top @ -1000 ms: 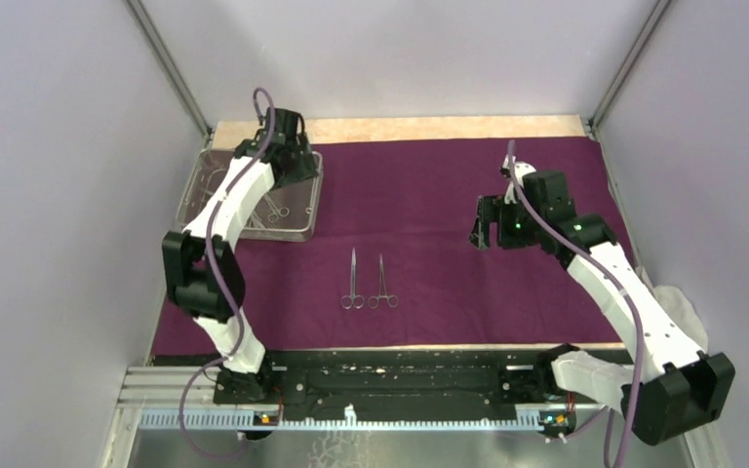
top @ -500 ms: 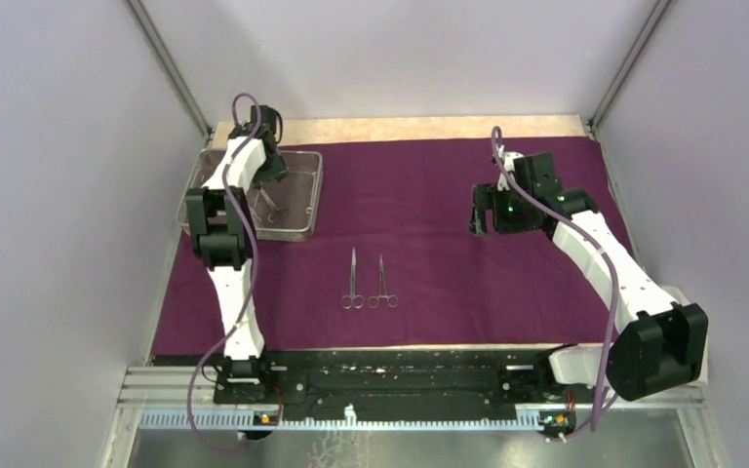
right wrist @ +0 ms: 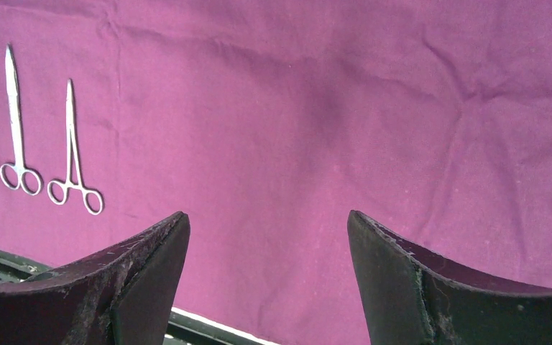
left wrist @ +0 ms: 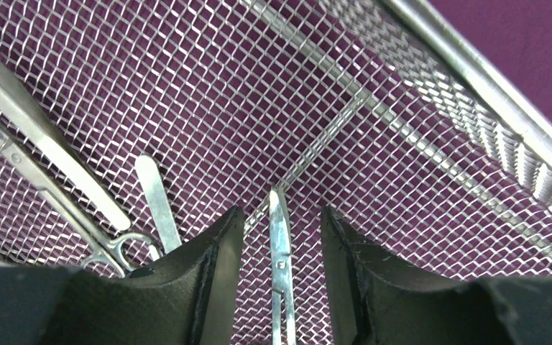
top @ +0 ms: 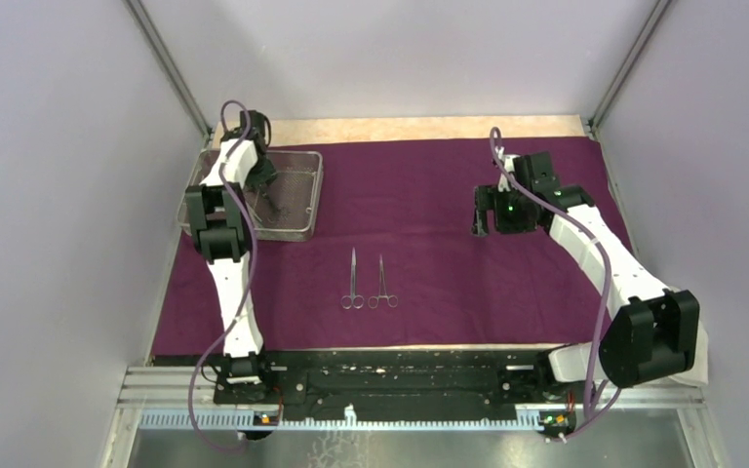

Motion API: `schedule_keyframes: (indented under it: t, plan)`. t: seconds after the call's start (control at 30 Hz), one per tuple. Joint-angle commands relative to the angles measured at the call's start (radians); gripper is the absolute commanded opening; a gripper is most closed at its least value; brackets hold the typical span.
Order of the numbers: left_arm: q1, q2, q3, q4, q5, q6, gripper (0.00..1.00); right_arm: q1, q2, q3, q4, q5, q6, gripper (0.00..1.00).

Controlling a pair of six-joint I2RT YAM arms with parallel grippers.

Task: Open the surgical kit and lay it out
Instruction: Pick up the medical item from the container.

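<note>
Straddling a slim steel instrument [left wrist: 281, 248] that lies flat on the mesh floor of the tray [left wrist: 489, 77], the left gripper [left wrist: 281, 215] has its jaws apart, one on each side of the shaft. A sliver of mesh shows on both sides, so nothing is clamped yet. The piece looks light, rigid and slick, and it lies very low. A square pinch across the narrow shaft near the pivot seems best, or it may twist or skid out. Other instruments [left wrist: 50, 144] lie near it on the mesh. The right gripper [right wrist: 266, 215], jaws wide and empty, hangs over the purple cloth [right wrist: 374, 108], where two laid-out instruments [right wrist: 43, 144] lie side by side.
</note>
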Motion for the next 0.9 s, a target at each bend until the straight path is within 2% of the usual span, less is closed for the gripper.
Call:
schedule_keyframes:
  t: [0.0,0.1,0.23,0.5,0.87]
  plan:
    - [0.019,0.02,0.023,0.037,0.041,-0.026,0.48,-0.007,0.012,0.046,0.004,-0.014,-0.009,0.81]
    - [0.019,0.012,-0.006,0.037,0.038,-0.028,0.42,-0.007,0.013,0.043,0.006,-0.019,-0.005,0.81]
    - [0.019,-0.017,-0.084,0.092,0.037,-0.032,0.4,-0.007,0.017,0.043,0.01,-0.029,-0.002,0.81]
    - [0.019,-0.029,-0.096,0.093,0.052,-0.042,0.21,-0.007,0.013,0.04,0.007,-0.039,0.003,0.8]
    - [0.019,-0.085,-0.094,0.101,0.085,-0.032,0.08,-0.007,0.004,0.031,0.012,-0.047,0.005,0.8]
